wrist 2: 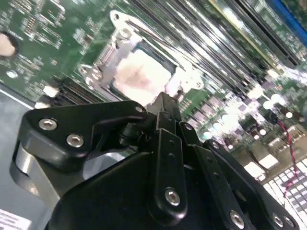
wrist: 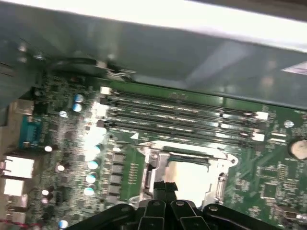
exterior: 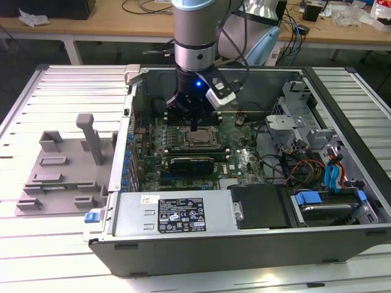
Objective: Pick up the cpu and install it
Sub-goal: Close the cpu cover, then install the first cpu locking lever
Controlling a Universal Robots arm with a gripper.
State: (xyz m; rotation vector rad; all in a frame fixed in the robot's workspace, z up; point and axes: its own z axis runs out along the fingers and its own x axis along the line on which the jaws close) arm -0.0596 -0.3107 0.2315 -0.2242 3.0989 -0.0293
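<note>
Starting at the exterior view's left, a grey plastic tray sat on the slatted table, well apart from the action. Next came the open computer case, lying on its side with the green motherboard exposed inside. And there was the arm, reaching straight down into the case, its gripper poised right over the socket. In both wrist views the gripper had its jaws drawn together to a single narrow tip, with nothing visible between them. The cpu lay flat inside the socket's metal frame, its shiny top glaring bright in both wrist views, just beneath that tip; contact could not be judged. The memory slots ran alongside the socket. Further toward the exterior view's right, a metal drive cage and blue cables filled the far end of the case.
</note>
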